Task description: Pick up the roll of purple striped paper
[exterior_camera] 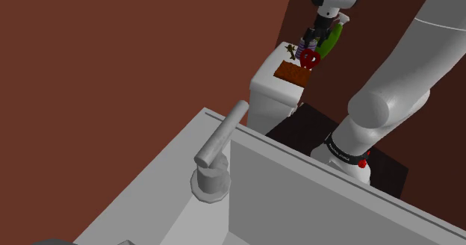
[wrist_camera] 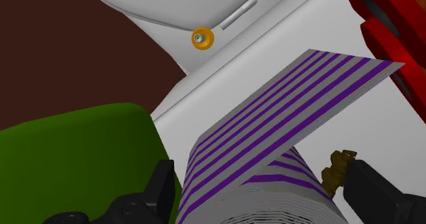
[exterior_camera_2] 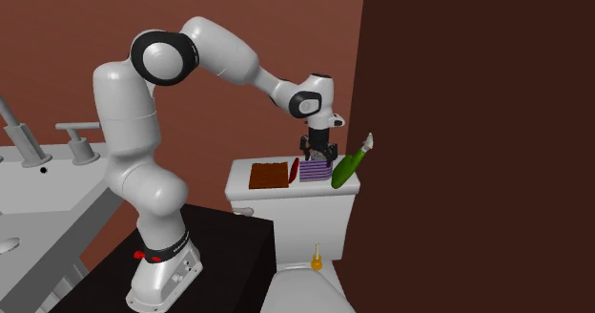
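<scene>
- Black gripper [wrist_camera: 261, 171]: spread wide, clasping nothing, set astride the roll of purple striped paper [wrist_camera: 287, 120] ready for closing.
- Lying on the tank lid [wrist_camera: 409, 141], loose end lifted.
- Close centred, avoiding the green bottle [wrist_camera: 75, 161] alongside at the tank lid's edge.

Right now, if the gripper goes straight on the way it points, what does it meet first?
The purple striped paper roll, directly ahead between the open jaws of the gripper; the white tank lid lies beneath. Gap unclear, looks small.

Grey, purple-striped paper roll [wrist_camera: 293, 113] on toilet tank [exterior_camera_2: 296, 225], sheet unfurled.
</scene>
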`<state>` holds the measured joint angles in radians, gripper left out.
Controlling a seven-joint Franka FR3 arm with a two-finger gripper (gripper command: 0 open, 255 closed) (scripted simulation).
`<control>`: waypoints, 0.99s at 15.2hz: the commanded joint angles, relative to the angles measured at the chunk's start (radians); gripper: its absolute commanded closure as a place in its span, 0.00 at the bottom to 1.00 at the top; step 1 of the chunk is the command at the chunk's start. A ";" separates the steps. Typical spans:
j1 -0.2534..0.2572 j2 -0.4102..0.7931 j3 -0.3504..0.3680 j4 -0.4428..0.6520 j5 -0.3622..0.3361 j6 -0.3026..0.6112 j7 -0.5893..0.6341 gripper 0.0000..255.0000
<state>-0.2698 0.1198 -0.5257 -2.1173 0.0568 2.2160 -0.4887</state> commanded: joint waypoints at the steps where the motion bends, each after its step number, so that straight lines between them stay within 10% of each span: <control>1: 0.000 0.004 0.001 -0.004 0.003 0.007 -0.001 1.00; 15: 0.004 -0.034 -0.003 0.027 -0.022 -0.056 0.015 1.00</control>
<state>-0.2662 0.0934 -0.5279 -2.0949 0.0393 2.1709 -0.4763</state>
